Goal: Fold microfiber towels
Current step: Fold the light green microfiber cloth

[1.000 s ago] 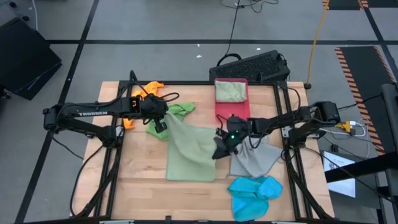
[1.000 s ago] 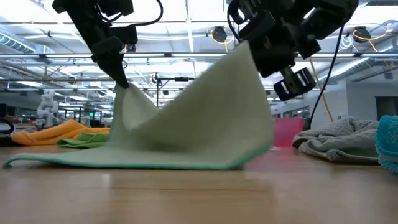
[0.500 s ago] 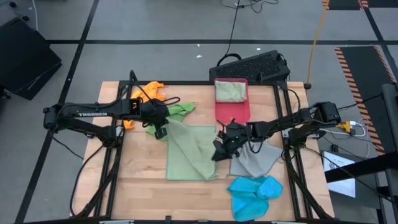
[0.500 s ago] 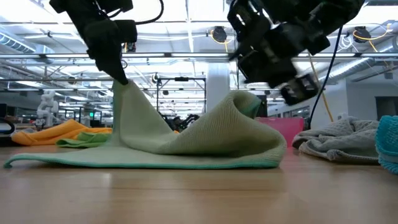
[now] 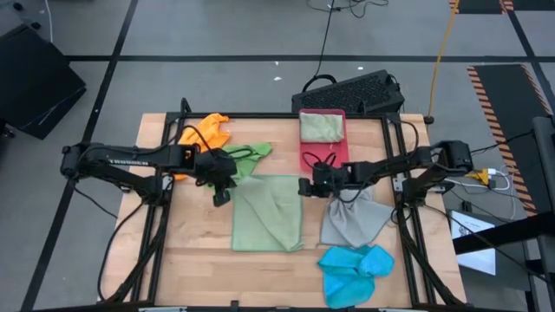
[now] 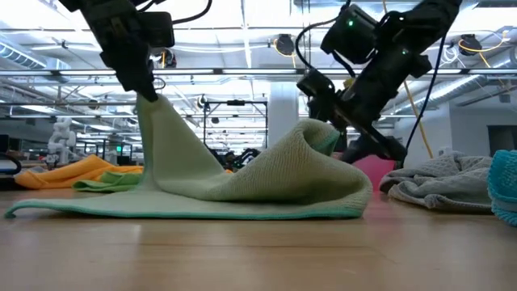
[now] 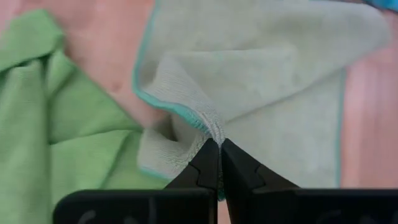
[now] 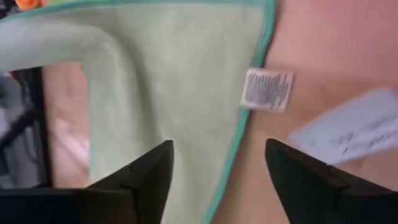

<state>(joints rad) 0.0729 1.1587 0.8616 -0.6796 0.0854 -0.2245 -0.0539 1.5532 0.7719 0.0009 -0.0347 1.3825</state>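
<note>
The pale sage microfiber towel (image 5: pixel 267 212) lies mid-table, its right part doubled over in a rounded fold (image 6: pixel 339 162). My left gripper (image 5: pixel 224 186) is shut on its far left corner, which stands raised (image 6: pixel 149 105). My right gripper (image 5: pixel 305 186) hovers open over the towel's right edge (image 8: pixel 249 124), touching nothing. A white label (image 8: pixel 267 89) sits on that hem. Orange (image 5: pixel 206 132) and bright green (image 5: pixel 244 156) towels lie far left, a grey one (image 5: pixel 351 221) at the right and a blue one (image 5: pixel 354 269) near right. My left gripper pinches the pale sage towel's teal-hemmed corner (image 7: pixel 208 124) between its two fingertips. The fingers come from above, slanting down. The corner is lifted, the cloth slopes from it like a tent (image 6: pixel 174 153), and the rest lies on the table.
A pink-red tray (image 5: pixel 323 154) at the far middle holds a folded sage towel (image 5: pixel 321 127). A black case (image 5: pixel 351 91) sits beyond the table's far edge. Bare wood (image 5: pixel 199 243) shows at the near left.
My right gripper has opened and let go of the towel's raised right corner, then swung toward the far edge. That corner has dropped and the right part now lies doubled over. My left gripper has shifted a little toward the near edge, still holding its corner up.
</note>
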